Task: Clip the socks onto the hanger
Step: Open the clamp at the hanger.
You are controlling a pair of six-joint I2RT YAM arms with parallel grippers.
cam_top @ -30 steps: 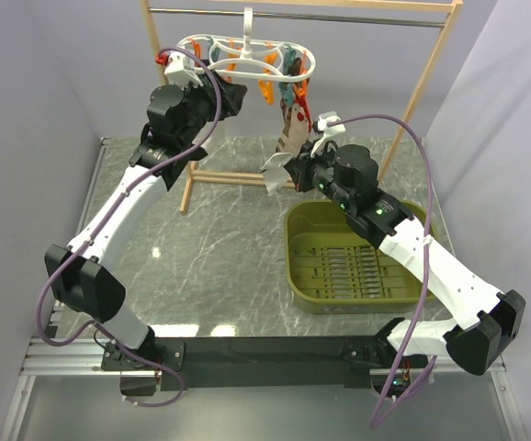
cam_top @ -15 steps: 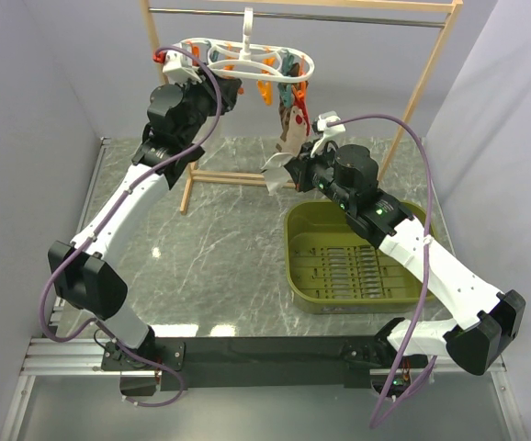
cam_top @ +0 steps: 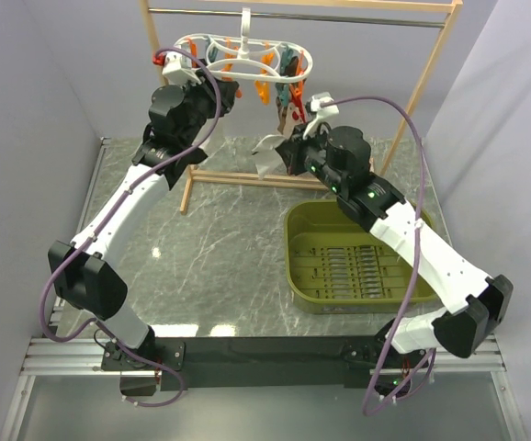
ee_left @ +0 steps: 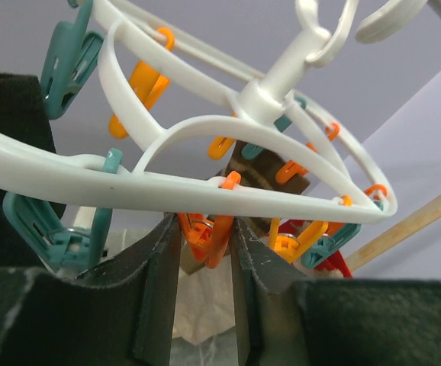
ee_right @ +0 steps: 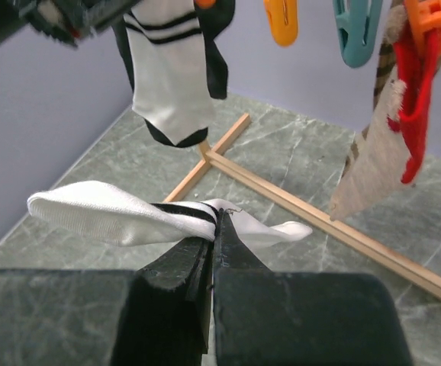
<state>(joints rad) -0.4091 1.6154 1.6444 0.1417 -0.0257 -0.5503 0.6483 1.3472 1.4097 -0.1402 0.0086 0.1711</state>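
The white oval hanger (cam_top: 247, 48) hangs from the rack's top bar, its rim (ee_left: 205, 130) just above my left gripper. My left gripper (cam_top: 231, 92) (ee_left: 205, 223) is shut on an orange clip (ee_left: 213, 236), one finger against each handle. One white sock (ee_right: 167, 76) with dark cuff stripes hangs clipped, with a black sock (ee_right: 219, 69) behind it. My right gripper (cam_top: 288, 152) (ee_right: 219, 217) is shut on the striped cuff of the other white sock (cam_top: 267, 156) (ee_right: 106, 213), which it holds in the air below the hanger.
A brown striped sock (ee_right: 373, 160) (cam_top: 284, 110) and a red piece (ee_right: 415, 84) hang from clips at the right. The wooden rack (cam_top: 422, 92) has a base bar (ee_right: 320, 221) on the marble table. An olive tray (cam_top: 295, 248) sits at the right.
My right arm has lifted the white sock up and to the left, closer under the hanger. My left gripper's jaws have narrowed onto the orange clip.
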